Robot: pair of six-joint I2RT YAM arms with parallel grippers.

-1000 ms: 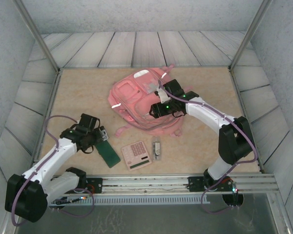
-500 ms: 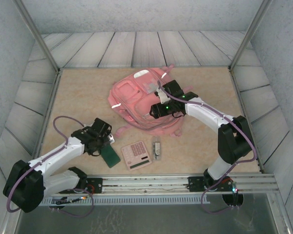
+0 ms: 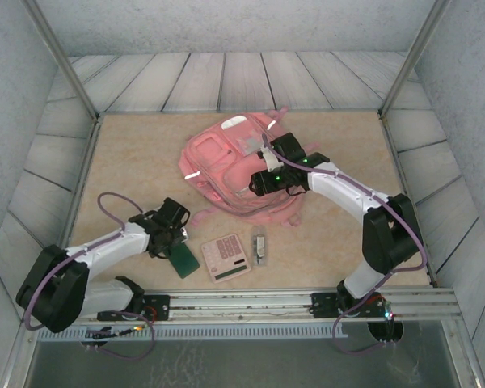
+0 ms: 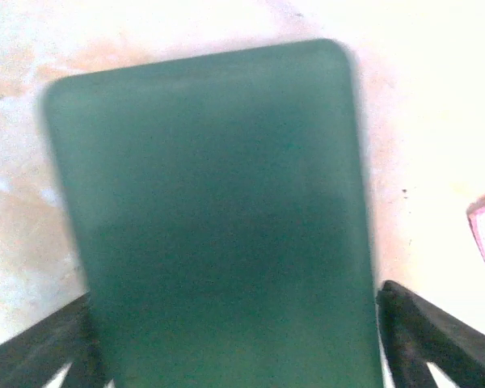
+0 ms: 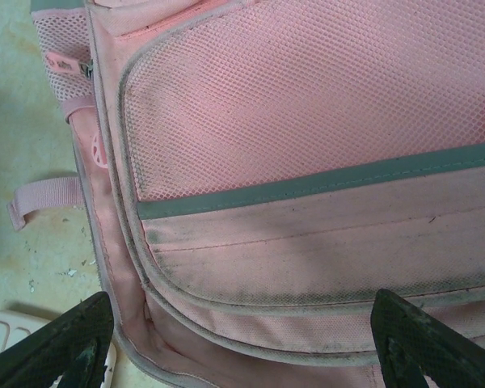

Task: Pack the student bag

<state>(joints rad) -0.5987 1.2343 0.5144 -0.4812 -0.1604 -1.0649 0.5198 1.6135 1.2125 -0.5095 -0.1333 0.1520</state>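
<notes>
The student bag (image 3: 226, 166) lies mid-table (image 3: 129, 162), toward the back; the right gripper (image 3: 259, 183) hovers over it, jaws spread and empty; calculator (image 3: 226, 257) and green pad (image 3: 182, 260) lie unpacked. Packing looks barely begun. The left gripper (image 4: 234, 331) straddles the pad, grip unclear.

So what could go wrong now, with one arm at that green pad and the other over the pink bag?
1. The green pad lies flat on the table with the left gripper straddling it; such a flat thing may skid rather than lift.
2. The calculator sits close beside it and could get knocked.
3. The right gripper hangs open over the student bag, where no opening shows, so packing may stall.
</notes>
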